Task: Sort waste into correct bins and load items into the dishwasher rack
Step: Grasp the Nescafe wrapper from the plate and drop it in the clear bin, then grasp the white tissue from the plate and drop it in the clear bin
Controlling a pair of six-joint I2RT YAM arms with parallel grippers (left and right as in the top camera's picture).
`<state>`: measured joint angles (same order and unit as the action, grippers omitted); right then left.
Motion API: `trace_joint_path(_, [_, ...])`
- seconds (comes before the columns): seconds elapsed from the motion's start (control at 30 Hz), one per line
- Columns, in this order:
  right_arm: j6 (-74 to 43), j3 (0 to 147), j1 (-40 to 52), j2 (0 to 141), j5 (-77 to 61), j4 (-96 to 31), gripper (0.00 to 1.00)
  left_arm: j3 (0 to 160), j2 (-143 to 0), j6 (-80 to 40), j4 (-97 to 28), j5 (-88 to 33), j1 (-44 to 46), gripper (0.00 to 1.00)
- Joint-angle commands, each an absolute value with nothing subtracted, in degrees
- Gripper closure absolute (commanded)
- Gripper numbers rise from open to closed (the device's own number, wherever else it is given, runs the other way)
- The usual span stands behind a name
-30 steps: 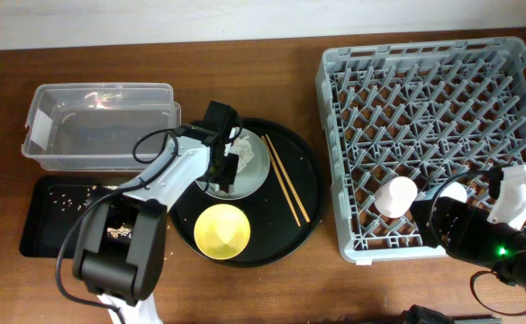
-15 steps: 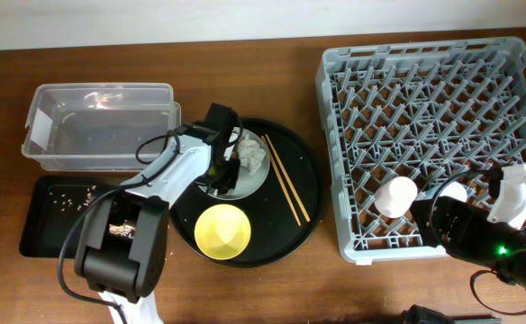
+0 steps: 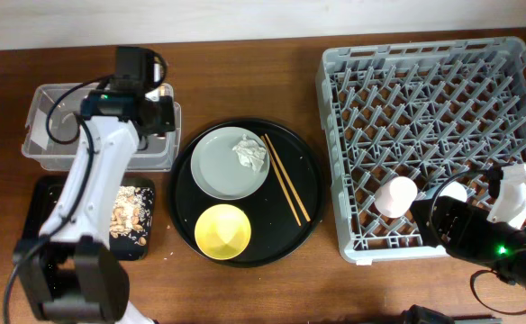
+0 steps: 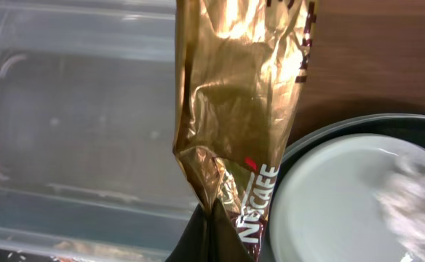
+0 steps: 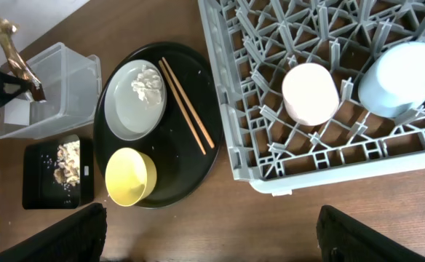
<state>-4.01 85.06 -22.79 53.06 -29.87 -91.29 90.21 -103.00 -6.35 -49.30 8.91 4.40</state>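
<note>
My left gripper (image 3: 152, 113) is shut on the long gold-brown wrapper (image 4: 234, 109) and holds it over the right end of the clear tub (image 3: 47, 99). The wrapper also shows in the right wrist view (image 5: 12, 47). The crumpled white napkin (image 3: 249, 153) lies on the grey-green plate (image 3: 213, 171). Food scraps (image 3: 128, 211) lie in the shallow black tray (image 3: 42, 225). The yellow bowl (image 3: 222, 229) and two chopsticks (image 3: 285, 192) sit on the round tray. The pink cup (image 3: 395, 196) and light-blue cup (image 3: 452, 193) stand upside down in the grey rack (image 3: 425, 99). My right gripper (image 5: 212, 222) is open and empty by the rack's front edge.
The large round black tray (image 3: 310, 175) holds the plate, bowl and chopsticks between the bins and the rack. The clear tub (image 4: 74, 124) looks empty inside. The right arm (image 3: 479, 238) sits at the rack's front right corner.
My left arm has moved from the plate up and left to the clear tub, now holding the wrapper. The plate is uncovered. A pile of food scraps now lies in the black tray.
</note>
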Motion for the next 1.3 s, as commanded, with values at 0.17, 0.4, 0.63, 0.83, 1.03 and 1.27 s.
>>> trace_joint_path(0.17, [-3.40,84.97,-22.46,53.04,-29.34,-91.37,0.07,94.85,-103.66,-6.74,-53.78,-1.32,5.19,0.37])
trace_joint_path(0.4, [-3.40,84.97,-22.46,53.04,-29.32,-91.37,0.07,90.35,-107.90,-6.76,-50.39,0.16,18.79,0.25])
trace_joint_path(0.63, [-3.40,84.97,-22.46,53.04,-29.34,-91.37,0.07,89.32,-118.78,-6.76,-46.22,-0.23,24.88,0.24])
trace_joint_path(0.83, [-3.40,84.97,-22.46,53.04,-29.34,-91.42,0.08,89.93,-121.93,-6.76,-47.57,-0.64,24.91,1.00])
trace_joint_path(1.03, [-3.40,84.97,-22.46,53.04,-29.34,-91.83,0.07,101.27,-114.32,-6.79,-61.41,6.39,23.55,1.00])
trace_joint_path(1.27, [-3.40,84.97,-22.46,53.04,-29.34,-92.40,0.08,106.61,-108.01,-6.79,-64.01,12.78,14.24,1.00])
